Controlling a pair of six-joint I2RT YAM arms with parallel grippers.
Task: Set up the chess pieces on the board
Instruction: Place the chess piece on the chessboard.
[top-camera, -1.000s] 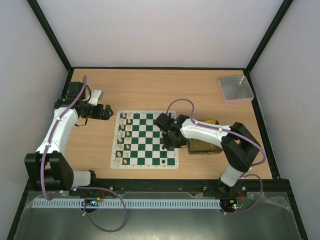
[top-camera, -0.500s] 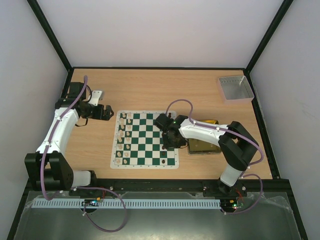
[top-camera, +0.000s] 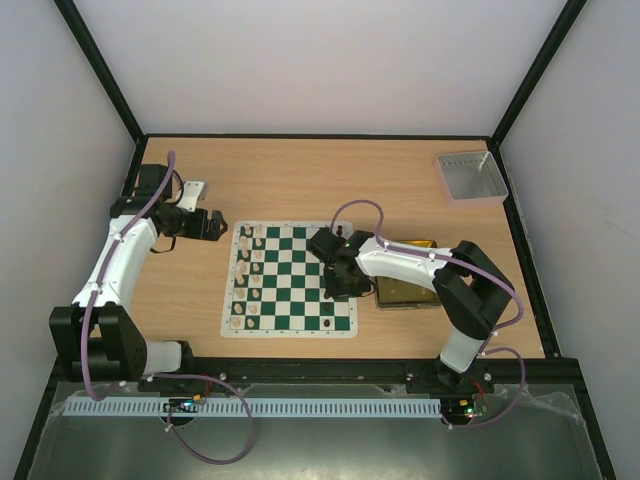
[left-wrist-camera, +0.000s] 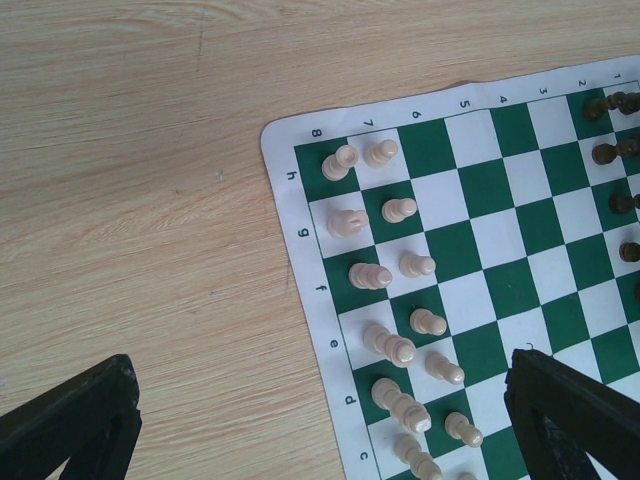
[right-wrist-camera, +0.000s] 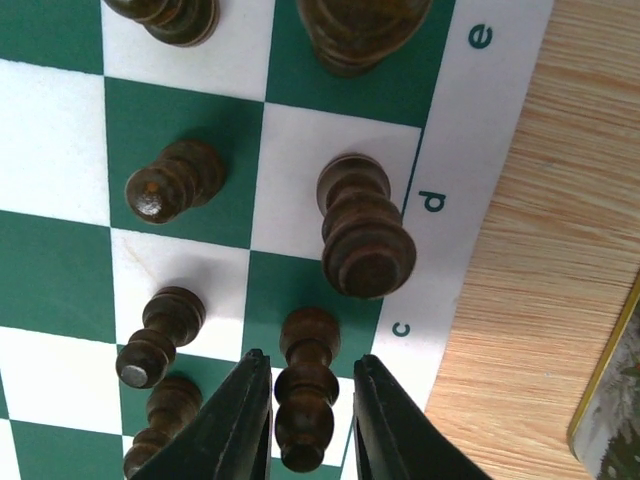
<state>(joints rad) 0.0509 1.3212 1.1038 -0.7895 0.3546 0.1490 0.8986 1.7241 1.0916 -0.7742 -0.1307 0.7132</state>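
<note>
The green and white board lies mid-table. Cream chess pieces stand in two files along its left side, and dark chess pieces along its right side. My right gripper hangs low over the board's right edge. In the right wrist view its fingertips sit slightly apart on either side of an upright dark piece on a square by the letter c, with a gap on the right side. A taller dark piece stands just beyond. My left gripper is wide open and empty, off the board's left edge.
A gold tin lies right of the board, under the right forearm; its corner shows in the right wrist view. A grey tray sits at the back right corner. Dark pawns crowd the squares left of the right gripper.
The right gripper's jaws have parted a little from the dark piece they were shut on; the piece stays upright on its square. The left arm has not moved.
</note>
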